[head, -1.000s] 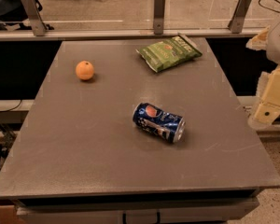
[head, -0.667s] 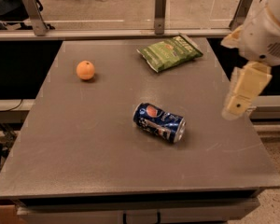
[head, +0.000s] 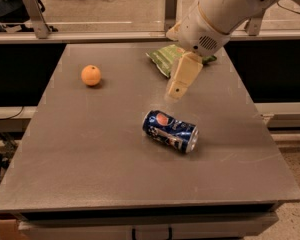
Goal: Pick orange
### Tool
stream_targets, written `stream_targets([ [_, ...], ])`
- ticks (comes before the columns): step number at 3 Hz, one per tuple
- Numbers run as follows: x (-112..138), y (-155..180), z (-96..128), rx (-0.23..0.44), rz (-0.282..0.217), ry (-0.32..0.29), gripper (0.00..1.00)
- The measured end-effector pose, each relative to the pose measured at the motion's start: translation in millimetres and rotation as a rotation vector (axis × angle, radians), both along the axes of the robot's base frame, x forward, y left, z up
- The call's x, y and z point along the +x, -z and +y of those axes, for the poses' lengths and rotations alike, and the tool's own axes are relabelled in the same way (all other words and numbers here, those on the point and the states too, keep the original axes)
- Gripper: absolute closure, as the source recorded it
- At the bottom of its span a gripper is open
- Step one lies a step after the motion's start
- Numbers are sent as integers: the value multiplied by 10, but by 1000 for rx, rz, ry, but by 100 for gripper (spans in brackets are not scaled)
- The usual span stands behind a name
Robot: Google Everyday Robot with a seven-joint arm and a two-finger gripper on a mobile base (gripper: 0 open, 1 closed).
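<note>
The orange (head: 91, 75) sits in the upper left of the frame, alone on the gray desk (head: 80, 159). Nothing is touching it. Near the middle, a blue soda can (head: 170, 131) lies on its side. Just above the can, the tan end effector (head: 176, 90) points down over the desk, well apart from the orange. It is open. Behind it peeks a green bag (head: 160, 60). The white arm (head: 225, 9) comes in from the upper right.
</note>
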State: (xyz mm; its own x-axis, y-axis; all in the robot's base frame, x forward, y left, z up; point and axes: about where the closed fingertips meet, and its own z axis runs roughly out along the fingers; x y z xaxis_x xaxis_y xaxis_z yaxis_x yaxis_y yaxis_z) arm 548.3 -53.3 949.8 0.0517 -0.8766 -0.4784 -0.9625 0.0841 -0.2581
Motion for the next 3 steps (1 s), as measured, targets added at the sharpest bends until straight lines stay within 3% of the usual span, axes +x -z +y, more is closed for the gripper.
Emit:
stream_targets([
  [1,128,-85,586,102,-18,-87,0],
  [3,173,-48,667,140,-12,-102,0],
])
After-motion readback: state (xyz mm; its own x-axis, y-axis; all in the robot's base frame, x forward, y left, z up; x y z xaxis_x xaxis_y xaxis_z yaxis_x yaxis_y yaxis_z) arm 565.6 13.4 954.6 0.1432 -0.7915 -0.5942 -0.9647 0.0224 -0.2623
